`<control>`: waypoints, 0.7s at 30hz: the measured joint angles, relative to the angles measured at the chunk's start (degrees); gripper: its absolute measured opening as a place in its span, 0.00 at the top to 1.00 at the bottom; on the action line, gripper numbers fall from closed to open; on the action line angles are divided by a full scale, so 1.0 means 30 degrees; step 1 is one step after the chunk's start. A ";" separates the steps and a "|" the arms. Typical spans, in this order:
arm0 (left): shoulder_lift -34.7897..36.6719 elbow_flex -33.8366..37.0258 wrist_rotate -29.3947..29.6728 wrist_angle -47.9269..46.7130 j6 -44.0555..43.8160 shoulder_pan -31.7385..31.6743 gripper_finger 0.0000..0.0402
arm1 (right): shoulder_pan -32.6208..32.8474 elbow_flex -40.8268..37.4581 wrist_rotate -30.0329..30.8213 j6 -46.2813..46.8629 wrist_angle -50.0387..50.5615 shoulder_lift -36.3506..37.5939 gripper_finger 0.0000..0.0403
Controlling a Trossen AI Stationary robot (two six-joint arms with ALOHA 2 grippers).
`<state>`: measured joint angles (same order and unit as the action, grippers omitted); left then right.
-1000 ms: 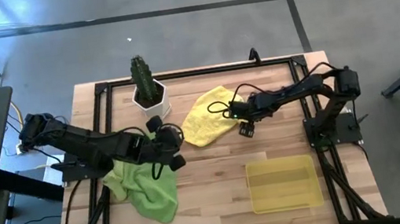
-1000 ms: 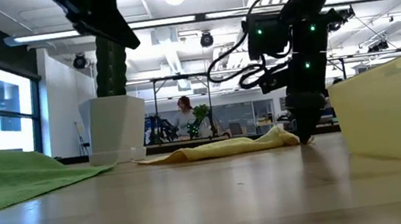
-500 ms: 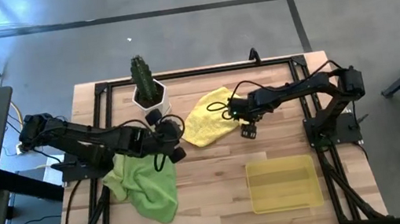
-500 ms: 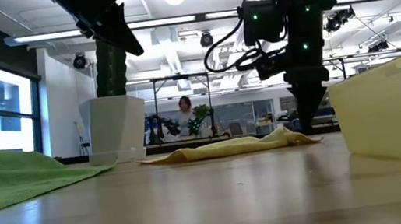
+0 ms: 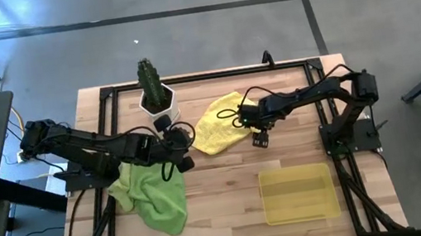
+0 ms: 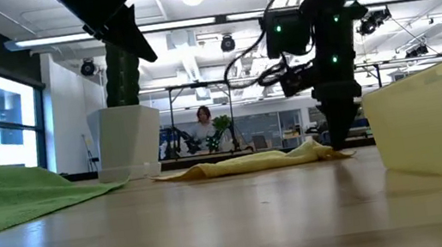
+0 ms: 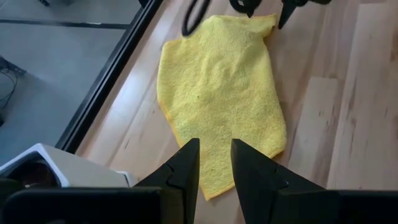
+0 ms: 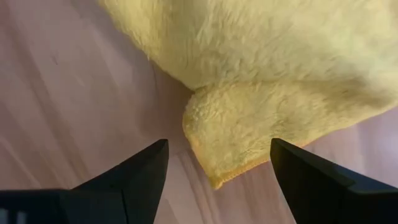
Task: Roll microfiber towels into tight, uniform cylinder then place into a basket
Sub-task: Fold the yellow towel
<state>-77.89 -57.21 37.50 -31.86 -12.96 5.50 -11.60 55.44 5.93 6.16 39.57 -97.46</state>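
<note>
The yellow towel (image 5: 218,122) lies flat and crumpled on the table's far middle; it also shows in the low view (image 6: 248,163) and the left wrist view (image 7: 217,87). The green towels (image 5: 155,193) lie in a heap at the near left. The yellow basket (image 5: 297,194) stands at the near right. My left gripper (image 5: 184,144) hovers above the table between the green heap and the yellow towel, its fingers (image 7: 186,165) a narrow gap apart and empty. My right gripper (image 5: 259,137) is wide open and low, its fingers standing either side of the yellow towel's folded corner (image 8: 249,130).
A white pot with a cactus (image 5: 157,99) stands at the far left beside the yellow towel. A dark frame (image 5: 212,74) runs round the tabletop. Bare wood (image 5: 221,192) lies between the green heap and the basket. A person sits far off in the room (image 6: 204,126).
My left gripper has barely moved. My right gripper has stayed at the yellow towel's corner, and that end of the towel now lies flatter and reaches a little farther out on the table.
</note>
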 joint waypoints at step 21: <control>0.0000 0.0000 -0.0002 0.0446 -0.0187 0.0000 0.79 | 0.0036 0.0029 -0.0680 -0.0183 -0.0322 -0.1104 0.77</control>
<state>-77.89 -57.21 37.50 -30.52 -13.52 5.50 -11.49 55.53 3.89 5.61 38.60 -100.77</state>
